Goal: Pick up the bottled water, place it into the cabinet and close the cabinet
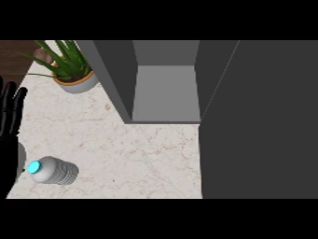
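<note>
The bottled water (53,170), a ribbed pale bottle with a cyan cap, stands upright on the marble counter (130,149) at the lower left, cap pointing up. My left hand (1,121) stands at the left edge with fingers straight and pointing up, just left of the bottle and apart from it. The grey cabinet (165,79) stands at the top centre with its inside open and bare. Its open door (268,121) fills the right side of the view. My right hand does not show.
A potted green plant (70,70) in a pale pot stands at the back left beside the cabinet. The dark wood floor (6,51) shows past the counter's top left corner.
</note>
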Robot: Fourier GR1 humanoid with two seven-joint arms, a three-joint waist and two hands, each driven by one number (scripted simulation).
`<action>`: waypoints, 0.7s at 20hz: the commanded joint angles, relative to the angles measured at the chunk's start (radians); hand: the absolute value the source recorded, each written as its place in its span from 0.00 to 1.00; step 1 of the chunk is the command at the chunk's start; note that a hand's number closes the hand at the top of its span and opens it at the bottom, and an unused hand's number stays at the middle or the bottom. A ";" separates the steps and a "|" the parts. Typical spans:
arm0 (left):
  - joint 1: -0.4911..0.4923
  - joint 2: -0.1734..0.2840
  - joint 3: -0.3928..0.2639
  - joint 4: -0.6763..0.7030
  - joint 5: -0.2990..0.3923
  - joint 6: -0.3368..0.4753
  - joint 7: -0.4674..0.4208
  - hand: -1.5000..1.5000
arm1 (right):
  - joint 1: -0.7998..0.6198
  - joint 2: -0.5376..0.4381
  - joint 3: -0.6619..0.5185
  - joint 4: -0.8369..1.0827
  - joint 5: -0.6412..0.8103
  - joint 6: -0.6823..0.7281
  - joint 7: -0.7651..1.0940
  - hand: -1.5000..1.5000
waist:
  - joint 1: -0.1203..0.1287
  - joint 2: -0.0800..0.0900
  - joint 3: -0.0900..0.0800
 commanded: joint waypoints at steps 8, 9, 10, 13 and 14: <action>0.254 0.061 0.177 -0.055 0.349 -0.167 0.091 0.00 | 0.162 0.042 0.133 -0.113 -0.109 0.064 0.182 0.00 | 0.017 0.021 -0.007; 0.304 0.056 0.188 -0.060 0.357 -0.186 0.063 0.00 | 0.218 0.020 0.139 -0.190 -0.137 0.093 0.204 0.00 | 0.005 0.018 -0.007; 0.282 0.084 0.226 -0.089 0.408 -0.187 0.112 0.00 | 0.226 0.028 0.128 -0.247 -0.164 0.074 0.241 0.00 | -0.001 0.019 -0.006; 0.423 0.078 0.250 -0.238 0.462 -0.215 0.160 0.00 | 0.303 0.016 0.135 -0.338 -0.186 0.075 0.301 0.00 | 0.005 0.018 -0.006; 0.379 0.080 0.255 -0.216 0.438 -0.201 0.167 0.00 | 0.371 0.020 0.143 -0.372 -0.189 0.095 0.270 0.00 | -0.006 0.021 -0.006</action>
